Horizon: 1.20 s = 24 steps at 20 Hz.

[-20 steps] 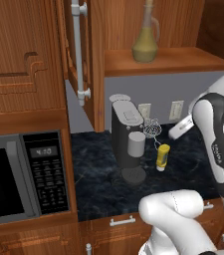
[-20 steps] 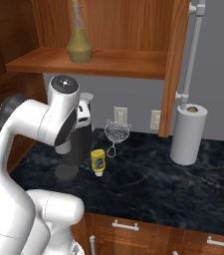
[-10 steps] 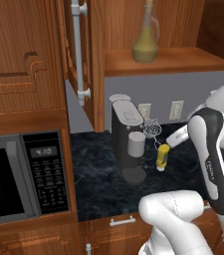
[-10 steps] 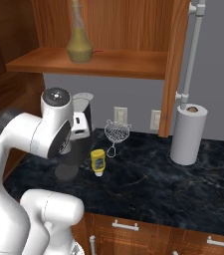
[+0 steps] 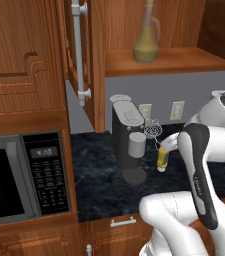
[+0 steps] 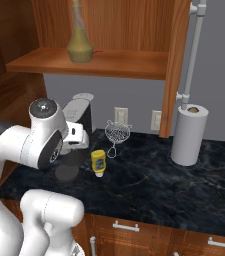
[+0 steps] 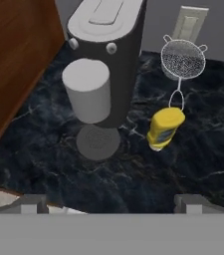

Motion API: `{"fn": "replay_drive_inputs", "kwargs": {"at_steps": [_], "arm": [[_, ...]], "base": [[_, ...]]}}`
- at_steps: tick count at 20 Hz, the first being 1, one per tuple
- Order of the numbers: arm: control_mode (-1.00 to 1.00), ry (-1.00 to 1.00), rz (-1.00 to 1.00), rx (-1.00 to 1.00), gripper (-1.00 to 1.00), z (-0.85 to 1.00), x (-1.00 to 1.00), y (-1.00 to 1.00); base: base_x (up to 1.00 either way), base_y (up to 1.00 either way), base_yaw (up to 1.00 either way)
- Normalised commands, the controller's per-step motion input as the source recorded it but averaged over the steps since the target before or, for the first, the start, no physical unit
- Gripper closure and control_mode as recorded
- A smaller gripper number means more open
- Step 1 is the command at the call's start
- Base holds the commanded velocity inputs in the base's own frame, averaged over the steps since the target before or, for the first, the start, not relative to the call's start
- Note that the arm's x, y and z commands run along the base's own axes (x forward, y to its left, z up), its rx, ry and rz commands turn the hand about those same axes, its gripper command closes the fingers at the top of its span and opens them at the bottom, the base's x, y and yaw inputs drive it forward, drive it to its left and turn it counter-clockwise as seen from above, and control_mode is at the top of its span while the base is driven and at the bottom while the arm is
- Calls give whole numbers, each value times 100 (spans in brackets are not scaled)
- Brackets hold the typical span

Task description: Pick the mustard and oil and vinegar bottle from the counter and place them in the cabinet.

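Note:
The mustard (image 7: pixel 165 128) is a small yellow bottle standing on the dark counter (image 7: pixel 44 149), just right of the coffee machine and below the strainer. It also shows as the mustard (image 5: pixel 162 159) (image 6: pixel 98 163) in both base views. My gripper (image 7: pixel 111 204) hovers above and in front of it, open, fingertips wide apart with nothing between them. The oil and vinegar bottle (image 5: pixel 146 42) (image 6: pixel 80 47) stands upright on the cabinet shelf (image 5: pixel 184 59) (image 6: pixel 124 59). The cabinet door (image 5: pixel 79 50) is swung open.
A dark coffee machine (image 7: pixel 108 60) (image 5: pixel 126 135) with a grey cup (image 7: pixel 88 94) stands close left of the mustard. A wire strainer (image 7: pixel 183 60) (image 6: pixel 116 134) leans at the wall behind it. A paper towel roll (image 6: pixel 189 135) is at the right, a microwave (image 5: pixel 19 180) at the left.
The arm has swung down and the hand has dropped closer to the mustard. The jaws stayed open. The cruet on the shelf and the mustard have not moved.

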Motion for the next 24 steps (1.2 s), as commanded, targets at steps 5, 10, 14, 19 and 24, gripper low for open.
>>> {"fn": "replay_drive_inputs", "kwargs": {"at_steps": [5,10,14,19,24], "arm": [[-100,3,-21,0,-100,-10,0,0],[-100,5,-19,0,-100,-20,0,0],[-100,8,-18,0,-100,-31,0,0],[-100,7,-17,0,-100,-29,1,0],[-100,4,-15,0,-100,-26,12,0]], "base": [[0,0,0],[0,0,0],[0,0,0],[0,0,0],[0,0,0]]}}
